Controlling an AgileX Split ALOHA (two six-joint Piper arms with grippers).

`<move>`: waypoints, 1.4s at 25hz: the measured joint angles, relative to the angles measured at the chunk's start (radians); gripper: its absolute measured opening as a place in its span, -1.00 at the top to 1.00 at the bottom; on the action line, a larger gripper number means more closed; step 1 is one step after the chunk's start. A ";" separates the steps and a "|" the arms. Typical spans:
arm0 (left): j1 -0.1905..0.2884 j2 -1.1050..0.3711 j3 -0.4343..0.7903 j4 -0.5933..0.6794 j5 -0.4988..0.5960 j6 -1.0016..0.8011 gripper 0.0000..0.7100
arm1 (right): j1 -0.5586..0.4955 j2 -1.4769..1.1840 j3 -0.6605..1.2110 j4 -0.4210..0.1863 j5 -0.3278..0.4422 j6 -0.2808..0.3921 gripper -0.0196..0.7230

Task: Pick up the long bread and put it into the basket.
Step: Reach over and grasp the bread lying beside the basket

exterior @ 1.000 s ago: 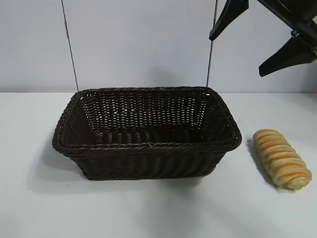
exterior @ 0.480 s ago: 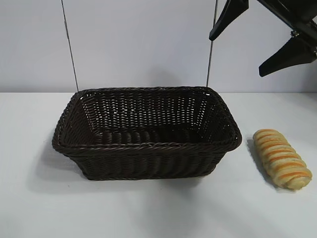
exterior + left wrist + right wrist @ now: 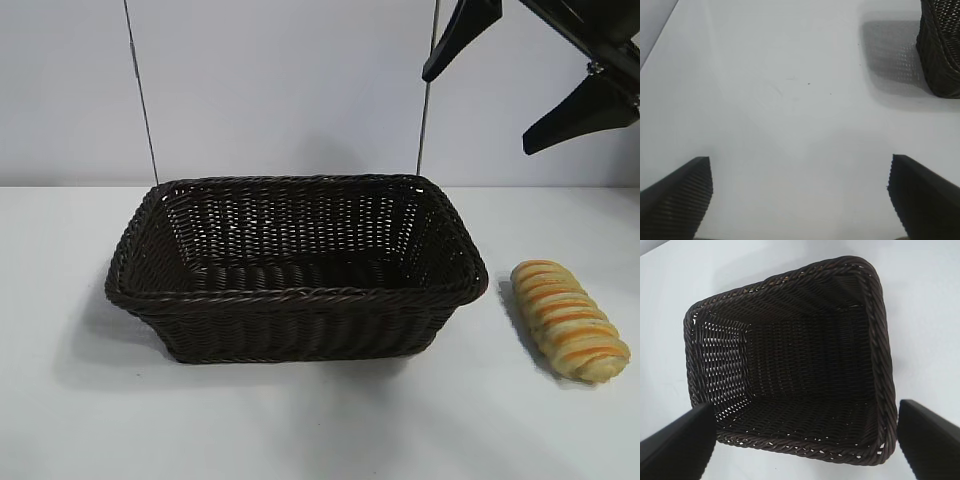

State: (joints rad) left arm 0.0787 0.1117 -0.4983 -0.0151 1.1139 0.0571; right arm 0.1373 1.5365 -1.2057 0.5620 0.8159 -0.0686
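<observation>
Nothing has moved since the earlier frames: across the exterior view the scene is identical, so the pick has not begun.

From the exterior camera, the long bread lies flat on the white table, just beside the right-hand end of the basket but not touching it. The dark wicker basket sits mid-table with nothing inside. The right gripper hangs high in the upper right corner, above the basket's right end and well above the loaf, its two black fingers spread wide with nothing between them. The left arm is out of sight in this view. With no motion to report, my judgement is that the right arm is paused before its approach and has yet to swing outward and descend onto the bread.

In the left wrist view, the left gripper is released and empty, its ribbed fingertips far apart over bare table, with only a corner of the basket at the frame's edge. It looks parked.

In the right wrist view, the right gripper's fingertips frame the basket's braided rim and empty woven floor. The bread does not appear here, which suggests the gripper is aimed at the basket and not at the loaf.
</observation>
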 joint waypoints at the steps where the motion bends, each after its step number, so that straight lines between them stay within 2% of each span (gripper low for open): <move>1: 0.000 -0.007 0.000 0.000 0.000 0.000 -0.89 | 0.000 0.000 0.000 0.000 0.000 -0.013 -0.89; 6: 0.000 -0.102 0.000 0.000 0.000 0.000 -0.89 | 0.000 0.000 -0.006 -0.010 0.007 -0.042 -0.89; 8: 0.000 -0.125 0.001 0.000 0.001 0.000 -0.89 | 0.000 0.000 -0.023 -0.057 0.023 -0.045 -0.89; 10: 0.000 -0.128 0.007 -0.003 0.004 0.000 -0.89 | 0.000 0.000 -0.043 -0.136 0.048 -0.034 -0.89; 16: 0.000 -0.128 0.018 -0.006 0.008 0.000 -0.89 | 0.000 0.000 -0.053 -0.474 0.145 0.046 -0.89; 19: 0.000 -0.128 0.018 -0.006 0.008 0.000 -0.89 | 0.000 0.000 -0.053 -0.586 0.157 0.069 -0.89; 21: 0.000 -0.128 0.018 -0.006 0.008 0.000 -0.89 | 0.000 0.000 -0.038 -0.628 0.141 0.069 -0.89; 25: 0.000 -0.128 0.018 -0.006 0.008 0.000 -0.89 | 0.000 0.020 0.042 -0.651 0.091 0.079 -0.89; 31: 0.000 -0.128 0.018 -0.006 0.008 0.000 -0.89 | 0.000 0.060 0.175 -0.644 -0.070 0.106 -0.82; 35: 0.000 -0.128 0.018 -0.006 0.008 0.000 -0.89 | 0.000 0.121 0.199 -0.644 -0.128 0.112 -0.80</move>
State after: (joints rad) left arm 0.0787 -0.0160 -0.4805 -0.0206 1.1215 0.0571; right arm 0.1373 1.6577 -1.0068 -0.0817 0.6878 0.0437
